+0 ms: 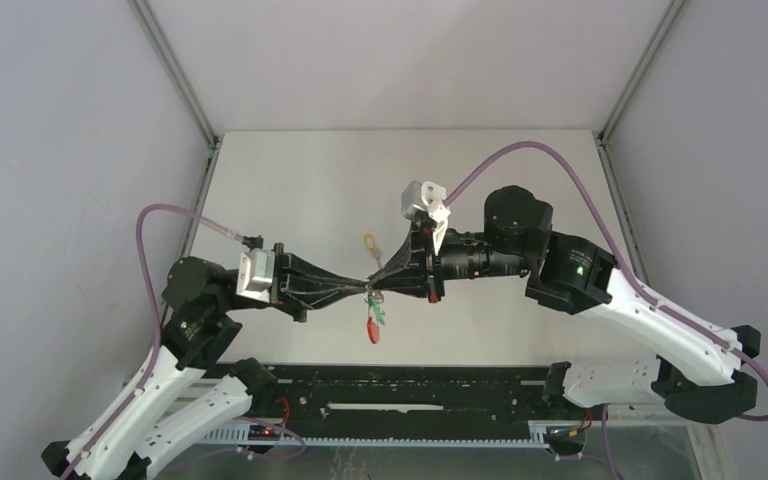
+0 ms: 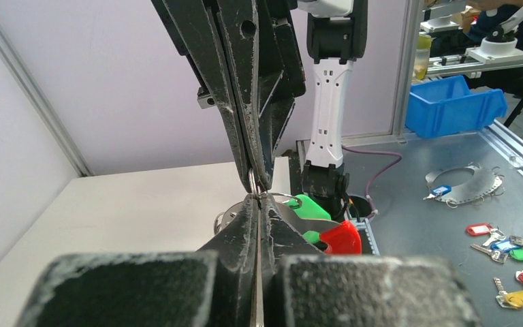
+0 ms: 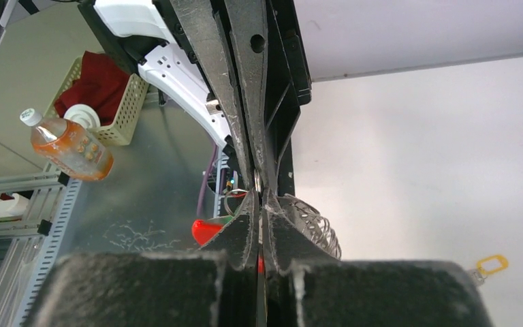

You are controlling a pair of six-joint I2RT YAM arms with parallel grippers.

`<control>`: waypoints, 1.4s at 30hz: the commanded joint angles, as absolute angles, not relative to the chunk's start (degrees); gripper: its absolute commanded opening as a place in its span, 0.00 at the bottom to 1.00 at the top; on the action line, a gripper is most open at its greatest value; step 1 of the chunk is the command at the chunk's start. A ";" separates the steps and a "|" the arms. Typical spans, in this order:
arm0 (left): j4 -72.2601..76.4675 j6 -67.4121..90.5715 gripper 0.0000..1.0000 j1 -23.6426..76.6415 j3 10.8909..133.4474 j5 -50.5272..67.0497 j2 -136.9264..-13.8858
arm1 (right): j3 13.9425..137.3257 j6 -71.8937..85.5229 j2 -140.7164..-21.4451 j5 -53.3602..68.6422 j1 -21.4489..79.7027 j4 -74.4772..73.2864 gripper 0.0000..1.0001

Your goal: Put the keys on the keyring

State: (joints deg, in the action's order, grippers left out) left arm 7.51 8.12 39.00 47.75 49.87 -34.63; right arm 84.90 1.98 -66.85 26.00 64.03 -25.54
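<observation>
Where the arms meet overhead, left gripper and right gripper both pinch the thin grey metal keyring — green-headed silver key dangling, yellow-headed silver key apart on the white table. Each wrist view: fingers pressed tight on the wire.

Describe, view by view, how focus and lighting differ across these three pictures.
Top external: even, soft light, faint shadows on the table. Left wrist: the left gripper is blurred near the lens, the green key beyond sharp. Right wrist: the right gripper blurs likewise; the yellow key is clear.
</observation>
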 commanded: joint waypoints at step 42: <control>-28.21 -24.72 0.24 39.12 57.91 57.35 -37.89 | 116.63 -5.75 -87.99 16.78 69.73 -67.13 0.00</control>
State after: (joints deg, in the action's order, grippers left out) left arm -27.64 -22.52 39.00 54.04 55.83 -38.20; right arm 112.95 -4.64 -87.15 16.75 68.97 -66.13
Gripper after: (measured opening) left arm 0.243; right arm 0.007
